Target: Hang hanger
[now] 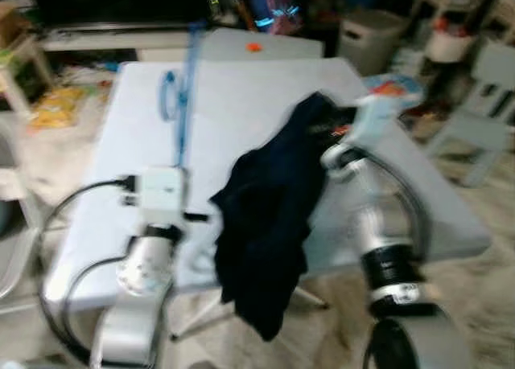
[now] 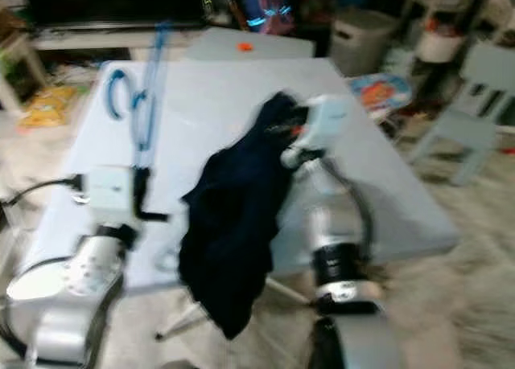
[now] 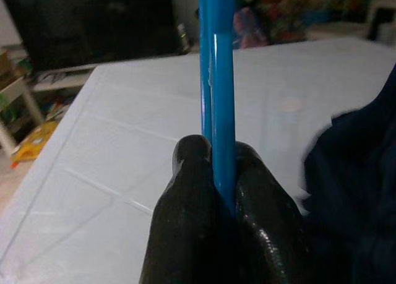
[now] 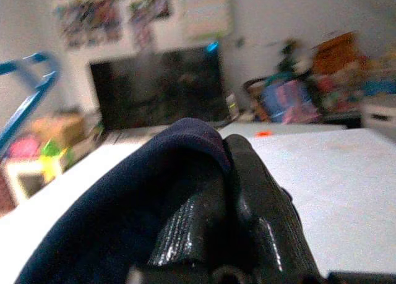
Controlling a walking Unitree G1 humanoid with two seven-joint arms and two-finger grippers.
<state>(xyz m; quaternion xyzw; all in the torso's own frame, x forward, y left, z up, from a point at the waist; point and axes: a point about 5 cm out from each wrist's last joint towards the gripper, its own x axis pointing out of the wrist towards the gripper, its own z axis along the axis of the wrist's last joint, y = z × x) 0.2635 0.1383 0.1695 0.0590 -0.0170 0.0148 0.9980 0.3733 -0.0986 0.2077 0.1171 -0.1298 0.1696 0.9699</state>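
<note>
In the left eye view, upper centre, we see the blue hanger [image 1: 181, 96] above the pale surface [image 1: 241, 120], dark garment [image 1: 269, 224] mid-frame. In the left wrist view our left gripper [image 3: 223, 191] fingers pinch the hanger. In the right wrist view our right gripper [image 4: 232, 172] fingers clamp the garment.

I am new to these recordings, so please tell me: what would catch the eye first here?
First, the dark navy garment, pinched by the right gripper and hanging over the near edge of the pale table. Next, the bright blue hanger, clamped in the left gripper and held above the table's left part.
</note>
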